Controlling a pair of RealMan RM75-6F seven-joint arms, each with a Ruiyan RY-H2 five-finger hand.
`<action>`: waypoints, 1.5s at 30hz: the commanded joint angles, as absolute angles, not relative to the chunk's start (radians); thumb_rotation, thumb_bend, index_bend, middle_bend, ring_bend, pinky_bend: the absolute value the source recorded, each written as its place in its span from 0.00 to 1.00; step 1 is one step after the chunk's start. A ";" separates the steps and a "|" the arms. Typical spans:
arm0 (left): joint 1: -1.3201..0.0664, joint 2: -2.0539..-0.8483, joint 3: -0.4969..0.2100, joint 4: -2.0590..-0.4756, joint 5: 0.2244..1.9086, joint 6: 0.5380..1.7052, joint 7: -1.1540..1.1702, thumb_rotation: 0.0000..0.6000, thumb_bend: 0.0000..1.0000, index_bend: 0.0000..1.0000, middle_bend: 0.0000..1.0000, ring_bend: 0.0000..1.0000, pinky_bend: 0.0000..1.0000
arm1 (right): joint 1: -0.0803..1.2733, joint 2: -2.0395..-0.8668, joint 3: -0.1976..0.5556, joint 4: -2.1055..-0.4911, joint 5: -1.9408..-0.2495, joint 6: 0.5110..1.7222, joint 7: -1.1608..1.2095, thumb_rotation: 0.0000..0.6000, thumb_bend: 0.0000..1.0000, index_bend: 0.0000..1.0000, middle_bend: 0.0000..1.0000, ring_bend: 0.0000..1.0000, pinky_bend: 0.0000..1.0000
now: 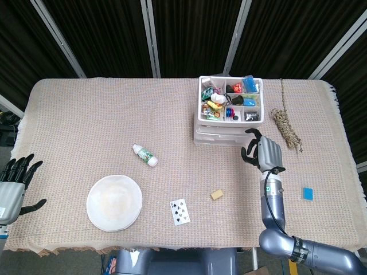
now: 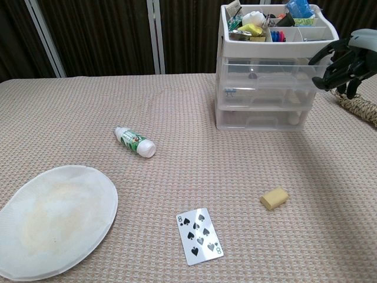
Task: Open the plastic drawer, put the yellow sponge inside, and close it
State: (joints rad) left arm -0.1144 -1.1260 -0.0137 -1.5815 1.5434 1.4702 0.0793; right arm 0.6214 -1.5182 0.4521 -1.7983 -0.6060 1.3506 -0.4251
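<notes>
The clear plastic drawer unit (image 1: pixel 225 135) (image 2: pixel 262 94) stands at the back right with a tray of small items on top, and all its drawers are pushed in. The yellow sponge (image 1: pixel 216 195) (image 2: pixel 274 198) lies on the cloth in front of it. My right hand (image 1: pixel 262 151) (image 2: pixel 344 62) hovers at the unit's front right corner, level with the top drawer. Its fingers are bent and apart, hold nothing and do not touch the drawer. My left hand (image 1: pixel 12 184) hovers open at the table's left edge, far from both.
A small white bottle (image 1: pixel 145 155) (image 2: pixel 135 141) lies left of centre. A white plate (image 1: pixel 114 202) (image 2: pixel 53 218) and a playing card (image 1: pixel 179 212) (image 2: pixel 199 235) sit near the front. A coiled rope (image 1: pixel 287 129) (image 2: pixel 360 107) lies right of the drawers, a blue item (image 1: pixel 308 193) at the far right.
</notes>
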 commanded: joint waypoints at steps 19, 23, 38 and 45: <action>-0.115 -1.125 -0.014 -1.585 1.540 1.467 0.079 1.00 0.15 0.12 0.00 0.00 0.00 | 0.610 -1.520 0.443 -1.814 -0.611 1.353 -0.392 1.00 0.37 0.40 0.67 0.69 0.63; -0.115 -1.125 -0.014 -1.585 1.539 1.466 0.081 1.00 0.15 0.12 0.00 0.00 0.00 | 0.591 -1.503 0.436 -1.845 -0.614 1.354 -0.375 1.00 0.37 0.40 0.67 0.69 0.63; -0.114 -1.128 -0.014 -1.583 1.542 1.471 0.086 1.00 0.15 0.12 0.00 0.00 0.00 | 0.523 -1.463 0.366 -1.925 -0.708 1.380 -0.325 1.00 0.37 0.41 0.67 0.69 0.63; -0.114 -1.128 -0.015 -1.583 1.541 1.471 0.086 1.00 0.15 0.12 0.00 0.00 0.00 | 0.512 -1.452 0.354 -1.954 -0.743 1.389 -0.323 1.00 0.37 0.38 0.67 0.69 0.63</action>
State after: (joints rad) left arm -0.1138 -1.1281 -0.0146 -1.5831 1.5415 1.4712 0.0855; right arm 0.5137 -1.4538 0.3557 -1.9510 -0.7400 1.3878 -0.3229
